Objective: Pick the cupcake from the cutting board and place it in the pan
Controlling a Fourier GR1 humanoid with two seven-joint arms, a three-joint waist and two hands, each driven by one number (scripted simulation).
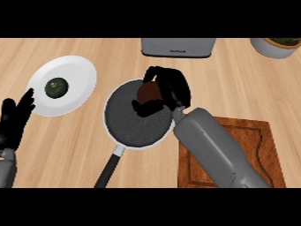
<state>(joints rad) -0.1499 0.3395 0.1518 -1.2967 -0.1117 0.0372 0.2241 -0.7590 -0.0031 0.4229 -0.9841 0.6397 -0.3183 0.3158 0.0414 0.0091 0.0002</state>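
Over the pan [129,126], the right hand [169,88] clasps the cupcake [148,91].

A white plate [65,86] is set toward the left side of the wooden tabletop [244,88], with a dark green round item [56,87] lying on it. A grey appliance [178,47] is placed at the far edge, and a potted plant [276,47] is seen in the far right corner.

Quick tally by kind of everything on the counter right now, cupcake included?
Pan: 1
Cupcake: 1, held by the right hand over the pan
Board: 1
Plate: 1
Avocado: 1
Toaster: 1
Pot: 1
Total: 7
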